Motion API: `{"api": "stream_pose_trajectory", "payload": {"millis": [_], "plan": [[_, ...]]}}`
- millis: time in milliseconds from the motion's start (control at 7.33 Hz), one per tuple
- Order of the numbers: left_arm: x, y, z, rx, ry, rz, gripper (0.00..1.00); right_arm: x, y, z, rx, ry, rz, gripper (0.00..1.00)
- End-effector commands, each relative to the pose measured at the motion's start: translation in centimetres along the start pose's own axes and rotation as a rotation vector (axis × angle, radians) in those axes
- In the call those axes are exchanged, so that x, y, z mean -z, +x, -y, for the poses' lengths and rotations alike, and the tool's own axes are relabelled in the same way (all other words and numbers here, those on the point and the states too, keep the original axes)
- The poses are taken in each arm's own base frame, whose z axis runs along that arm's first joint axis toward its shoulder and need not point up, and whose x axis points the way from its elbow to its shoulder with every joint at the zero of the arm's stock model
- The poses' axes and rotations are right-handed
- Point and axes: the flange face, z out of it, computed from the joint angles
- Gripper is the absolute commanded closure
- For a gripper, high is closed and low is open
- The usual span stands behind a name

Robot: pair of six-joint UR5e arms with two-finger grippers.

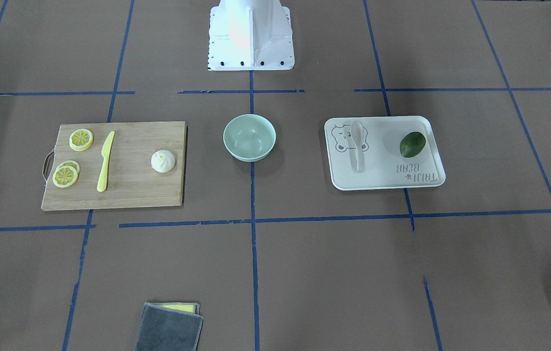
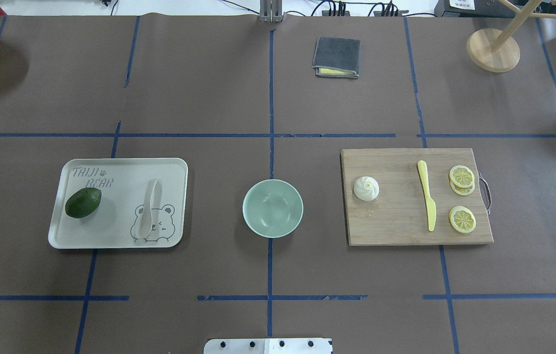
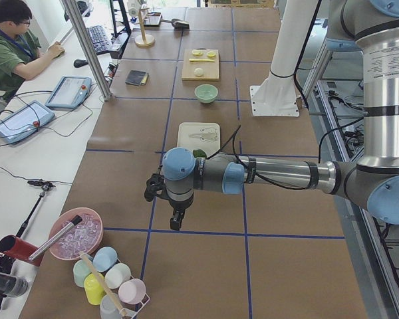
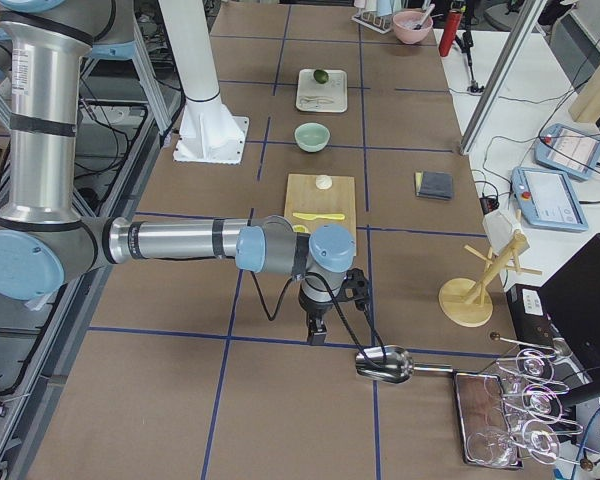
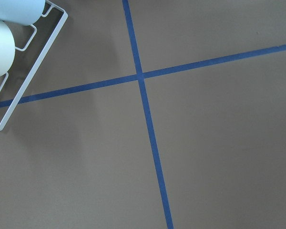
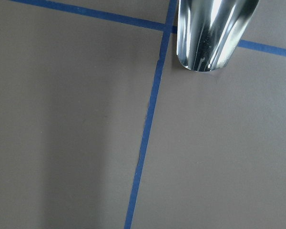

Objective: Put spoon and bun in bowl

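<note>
Bowl [image 2: 272, 209] sat upright at mid-counter, on a blue tape line, nothing inside it.

Spoon [image 2: 149, 209] lay flat on a pale tray [image 2: 110, 236] to the bowl's left. Its scoop rested over the printed bear at the near edge, with the handle pointing to the far side. A dark green fruit [image 2: 83, 202] shared the tray, apart from the spoon, further left.

Bun [image 2: 366, 188] stood pleats-up on a wooden cutting board [image 2: 396, 226] to the bowl's right, at the board's left end. A yellow plastic knife [image 2: 427, 200] lay mid-board, and lemon slices [image 2: 462, 219] beyond it on the right. None touched the bun.

Left gripper [image 3: 177, 219] hung over bare counter [image 5: 219, 143] at the far-left end, pointing down — well apart from the tray, with a wire rack of cups [image 5: 28, 47] close by. It showed only from the side, so whether the fingers were wide or narrow could not be told.

Right gripper [image 4: 318, 333] hung at the far-right end, pointing down, just beside a metal scoop [image 6: 212, 33] lying on the counter. The state of its fingers could not be told either.
</note>
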Motion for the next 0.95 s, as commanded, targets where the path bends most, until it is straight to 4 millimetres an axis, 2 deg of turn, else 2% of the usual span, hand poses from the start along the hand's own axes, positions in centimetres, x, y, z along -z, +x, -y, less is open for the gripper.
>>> {"api": "stream_pose_trajectory", "payload": {"millis": [0, 273, 409, 545, 818], "plan": [[0.2, 0.2, 0.2, -0.005, 0.006, -0.002, 0.0, 0.1, -0.1, 0.1, 0.002, 0.002, -0.001, 0.0], [0.8, 0.7, 0.7, -0.057, 0.056, 0.011, 0.0, 0.4, -0.3, 0.3, 0.007, 0.008, -0.002, 0.0], [1.4, 1.3, 1.3, -0.113, 0.112, 0.016, 0.0, 1.6, -1.3, 0.8, 0.03, 0.032, -0.007, 0.0], [2.4, 2.4, 2.2, -0.183, 0.181, 0.019, 0.0, 2.4, -1.9, 1.4, 0.078, 0.088, -0.018, 0.0], [4.0, 5.2, 5.4, -0.311, 0.28, 0.026, 0.0, 3.2, -2.9, 2.1, 0.066, 0.148, 0.014, 0.0]]}}
